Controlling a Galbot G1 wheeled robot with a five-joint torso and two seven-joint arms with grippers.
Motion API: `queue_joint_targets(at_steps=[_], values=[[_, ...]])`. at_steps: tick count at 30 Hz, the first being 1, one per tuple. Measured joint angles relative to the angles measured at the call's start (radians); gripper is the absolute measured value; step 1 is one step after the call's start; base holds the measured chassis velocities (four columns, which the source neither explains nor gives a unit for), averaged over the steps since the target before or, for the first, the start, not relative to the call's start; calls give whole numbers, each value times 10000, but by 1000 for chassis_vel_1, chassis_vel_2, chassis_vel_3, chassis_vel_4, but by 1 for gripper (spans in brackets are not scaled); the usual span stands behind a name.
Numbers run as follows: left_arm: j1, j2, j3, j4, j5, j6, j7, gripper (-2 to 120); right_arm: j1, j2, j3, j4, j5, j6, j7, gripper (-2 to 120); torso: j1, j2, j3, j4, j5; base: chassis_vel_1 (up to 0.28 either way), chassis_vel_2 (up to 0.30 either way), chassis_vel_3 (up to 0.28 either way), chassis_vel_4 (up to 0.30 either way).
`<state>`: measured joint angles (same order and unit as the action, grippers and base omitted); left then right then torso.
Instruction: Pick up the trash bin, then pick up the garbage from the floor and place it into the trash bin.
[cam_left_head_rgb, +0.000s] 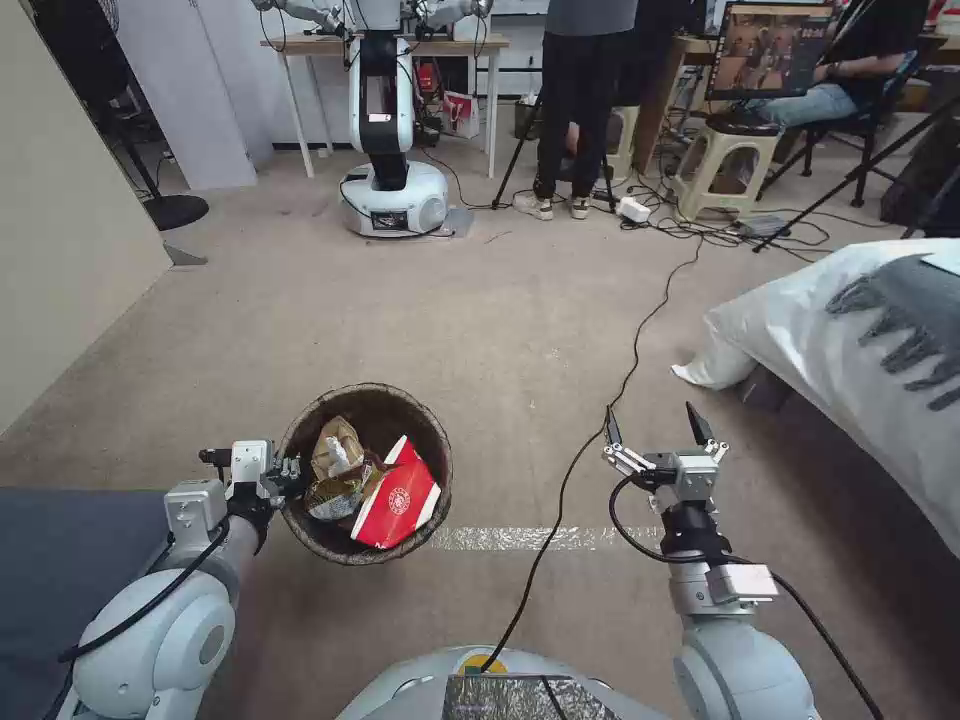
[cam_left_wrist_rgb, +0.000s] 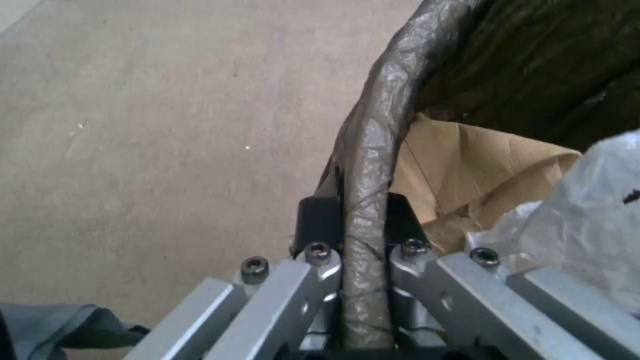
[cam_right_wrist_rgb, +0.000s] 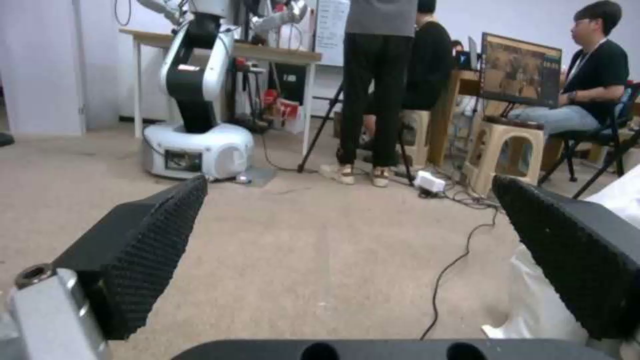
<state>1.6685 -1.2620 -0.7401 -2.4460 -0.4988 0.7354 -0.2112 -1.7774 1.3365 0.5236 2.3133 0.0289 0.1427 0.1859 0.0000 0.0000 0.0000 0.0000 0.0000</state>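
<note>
The trash bin (cam_left_head_rgb: 366, 403), round and lined with a dark bag, hangs off the floor at my lower left. My left gripper (cam_left_head_rgb: 287, 478) is shut on its near-left rim. In the left wrist view the bagged rim (cam_left_wrist_rgb: 365, 200) runs between the two black fingertips. Inside the bin lies garbage: a red-and-white carton (cam_left_head_rgb: 398, 498), a gold wrapper (cam_left_head_rgb: 333, 497), a brown paper bag (cam_left_wrist_rgb: 467, 170) and white tissue (cam_left_wrist_rgb: 593, 200). My right gripper (cam_left_head_rgb: 655, 428) stands open over bare carpet to the right, its fingers (cam_right_wrist_rgb: 150, 235) wide apart with nothing between them.
A black cable (cam_left_head_rgb: 585, 440) runs across the carpet between the arms. White-grey bedding (cam_left_head_rgb: 860, 340) lies at the right. Another robot (cam_left_head_rgb: 385, 130), a table, stools and people stand at the far end. A beige wall (cam_left_head_rgb: 60, 250) is on the left.
</note>
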Motion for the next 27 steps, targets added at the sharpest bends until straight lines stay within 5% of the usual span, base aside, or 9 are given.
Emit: queue_joint_targets(at_steps=[27], values=[[-255, 273, 342, 1657, -53, 12, 305, 0, 33, -27, -47, 29, 10, -29, 80, 100, 0, 0, 0, 0, 0, 0, 0, 0, 0]])
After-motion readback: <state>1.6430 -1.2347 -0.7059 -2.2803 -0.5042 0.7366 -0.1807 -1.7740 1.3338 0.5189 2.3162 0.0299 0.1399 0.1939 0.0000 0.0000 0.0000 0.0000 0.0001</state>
